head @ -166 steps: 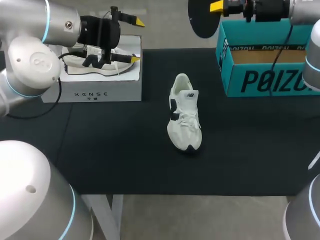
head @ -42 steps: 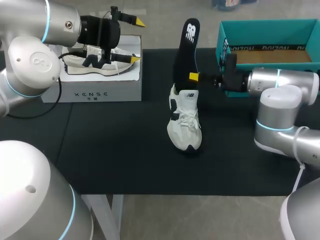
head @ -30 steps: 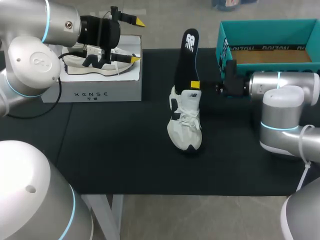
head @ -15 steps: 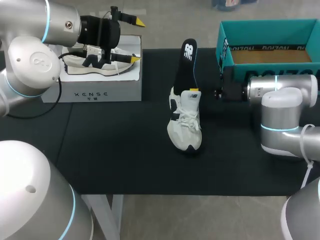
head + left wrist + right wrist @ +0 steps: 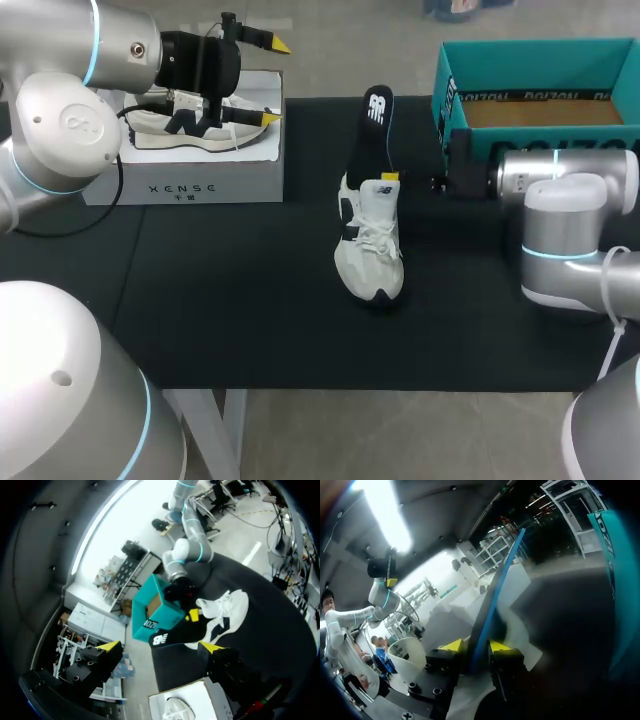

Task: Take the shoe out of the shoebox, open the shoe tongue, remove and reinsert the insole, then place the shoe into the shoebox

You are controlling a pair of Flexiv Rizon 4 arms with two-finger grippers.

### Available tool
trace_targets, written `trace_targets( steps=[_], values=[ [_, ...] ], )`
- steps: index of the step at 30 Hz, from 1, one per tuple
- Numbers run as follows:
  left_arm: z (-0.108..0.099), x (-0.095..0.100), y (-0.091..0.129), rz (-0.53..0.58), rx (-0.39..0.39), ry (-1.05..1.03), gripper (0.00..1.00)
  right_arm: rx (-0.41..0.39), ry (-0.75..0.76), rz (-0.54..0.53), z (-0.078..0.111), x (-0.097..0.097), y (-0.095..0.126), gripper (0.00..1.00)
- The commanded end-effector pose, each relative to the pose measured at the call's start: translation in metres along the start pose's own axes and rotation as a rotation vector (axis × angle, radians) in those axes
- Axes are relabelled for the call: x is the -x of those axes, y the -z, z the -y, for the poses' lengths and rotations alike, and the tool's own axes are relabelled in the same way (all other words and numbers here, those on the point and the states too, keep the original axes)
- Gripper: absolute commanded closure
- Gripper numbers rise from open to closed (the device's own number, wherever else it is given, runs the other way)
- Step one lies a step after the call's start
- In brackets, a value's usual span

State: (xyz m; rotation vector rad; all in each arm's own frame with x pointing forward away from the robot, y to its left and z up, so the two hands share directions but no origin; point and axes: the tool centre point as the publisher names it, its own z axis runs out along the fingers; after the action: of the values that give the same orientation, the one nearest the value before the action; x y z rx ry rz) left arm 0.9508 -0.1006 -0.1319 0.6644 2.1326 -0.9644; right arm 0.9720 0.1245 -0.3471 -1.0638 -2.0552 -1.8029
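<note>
A white sneaker (image 5: 370, 240) lies on the black mat at mid table, toe toward the front. A dark insole (image 5: 368, 130) stands upright out of its heel opening. My right gripper (image 5: 392, 178) comes in from the right at the shoe's collar. In the right wrist view the insole (image 5: 495, 600) runs edge-on between the yellow tips, and the gripper (image 5: 476, 647) is part open around it. My left gripper (image 5: 272, 82) hangs open and empty over the white box at the back left. The left wrist view shows the sneaker (image 5: 227, 612) and insole (image 5: 172, 637) far ahead of that gripper (image 5: 160, 647).
The teal shoebox (image 5: 445, 90) stands open at the back right, just behind my right arm. A white box (image 5: 190, 185) at the back left holds another pale shoe (image 5: 185, 130). The black mat (image 5: 230, 300) covers the table.
The right gripper has come down to the shoe's collar and the insole has sunk lower into the heel opening. The left arm has not moved.
</note>
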Motion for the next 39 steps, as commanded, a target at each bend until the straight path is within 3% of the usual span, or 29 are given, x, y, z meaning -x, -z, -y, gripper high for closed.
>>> trace_targets(
  steps=[1,3,5,6,20,21,29,37,39],
  values=[
    [0.0,0.001,-0.001,-0.003,0.003,0.0,0.0,-0.019,0.01,0.011,-0.005,0.003,-0.003,0.71],
    [0.0,0.001,-0.001,-0.003,0.003,0.0,0.0,-0.022,0.008,0.021,-0.006,0.007,-0.003,0.75],
    [0.0,0.001,-0.001,-0.003,0.003,0.0,0.0,-0.022,0.006,0.033,-0.006,0.009,-0.003,0.98],
    [0.0,0.001,-0.001,-0.003,0.003,0.0,0.0,-0.022,0.006,0.038,-0.006,0.01,-0.002,1.0],
    [0.0,0.001,-0.001,-0.003,0.003,0.0,0.0,-0.069,-0.037,0.041,0.025,-0.008,0.002,1.0],
    [0.0,0.001,-0.001,-0.003,0.003,0.0,0.0,-0.069,-0.037,0.043,0.025,-0.008,0.002,0.84],
    [0.0,0.001,-0.001,-0.003,0.003,0.0,0.0,-0.064,0.006,0.061,-0.001,0.007,-0.001,0.6],
    [0.0,0.001,-0.001,-0.003,0.003,0.0,0.0,-0.063,0.032,0.082,-0.024,0.018,-0.004,0.69],
    [0.0,0.001,-0.001,-0.003,0.003,0.0,0.0,-0.064,0.032,0.089,-0.026,0.021,-0.003,0.78]
  ],
)
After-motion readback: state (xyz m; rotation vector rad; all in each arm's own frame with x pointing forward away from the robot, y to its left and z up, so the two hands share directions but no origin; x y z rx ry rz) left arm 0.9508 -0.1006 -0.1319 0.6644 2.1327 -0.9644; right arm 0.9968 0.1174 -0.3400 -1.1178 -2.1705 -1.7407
